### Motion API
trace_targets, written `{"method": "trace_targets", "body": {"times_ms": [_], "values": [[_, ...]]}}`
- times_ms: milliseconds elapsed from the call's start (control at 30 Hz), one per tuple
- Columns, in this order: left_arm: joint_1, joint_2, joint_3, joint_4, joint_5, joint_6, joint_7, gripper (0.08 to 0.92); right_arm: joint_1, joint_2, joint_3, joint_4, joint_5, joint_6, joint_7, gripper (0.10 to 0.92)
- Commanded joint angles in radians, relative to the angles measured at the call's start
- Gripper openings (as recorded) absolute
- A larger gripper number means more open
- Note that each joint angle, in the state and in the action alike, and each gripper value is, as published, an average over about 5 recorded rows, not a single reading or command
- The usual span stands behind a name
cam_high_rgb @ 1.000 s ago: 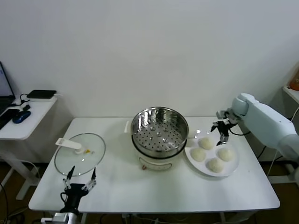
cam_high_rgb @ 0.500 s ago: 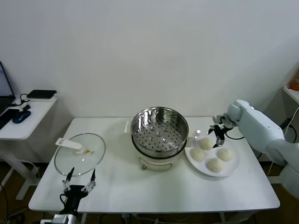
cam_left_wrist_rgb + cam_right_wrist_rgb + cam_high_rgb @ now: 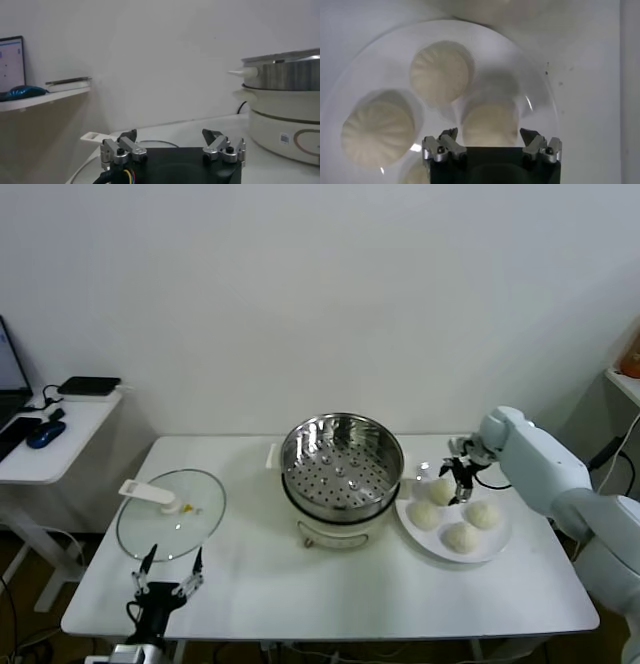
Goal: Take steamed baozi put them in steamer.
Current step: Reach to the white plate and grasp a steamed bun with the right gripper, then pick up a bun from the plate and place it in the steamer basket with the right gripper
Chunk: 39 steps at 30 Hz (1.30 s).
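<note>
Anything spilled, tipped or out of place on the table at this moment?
Nothing stands out. Four baozi sit whole on the white plate, the steamer stands upright and empty, and its glass lid lies flat on the table. The right tool hangs open over the plate; the left tool is parked near the lid, open.

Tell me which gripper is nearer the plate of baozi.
Right. The right gripper hangs open directly over the plate, above the far-left baozi. The left gripper sits open at the table's near-left edge by the glass lid.
</note>
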Motion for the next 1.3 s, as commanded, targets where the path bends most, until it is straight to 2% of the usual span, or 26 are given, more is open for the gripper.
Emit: {"method": "trace_targets", "body": {"times_ms": [33,133,367,467,733,833,1033,1300], "values": [[0.0,0.001,-0.001,0.001,-0.006,0.001,-0.002,0.823,-0.005,0.016,0.025,-0.026,-0.021,0.002,0.003,0.823],[-0.001,0.0,-0.001,0.0,-0.006,0.002,-0.002,0.823,-0.003,0.019,0.03,-0.032,-0.026,0.002,0.002,0.814],[0.0,0.0,-0.001,0.001,-0.007,0.0,-0.003,0.823,-0.004,0.021,0.037,-0.036,-0.027,0.002,0.002,0.663],[0.002,0.0,-0.003,0.001,-0.008,-0.001,-0.003,0.823,-0.005,0.019,0.039,-0.035,-0.027,0.002,0.002,0.639],[0.004,0.0,-0.006,0.0,-0.008,-0.003,-0.003,0.823,0.002,-0.026,0.016,0.042,-0.016,0.014,-0.001,0.636],[0.004,-0.002,-0.007,-0.002,-0.008,-0.002,-0.003,0.823,0.014,-0.07,-0.019,0.123,-0.029,0.04,-0.003,0.636],[0.003,-0.005,-0.008,-0.008,-0.005,0.001,-0.003,0.823,0.053,-0.145,-0.03,0.304,-0.198,0.161,-0.01,0.651],[0.002,-0.012,-0.007,-0.031,0.015,0.016,-0.001,0.823,0.239,-0.221,-0.15,0.484,-0.156,0.238,-0.038,0.662]]}}
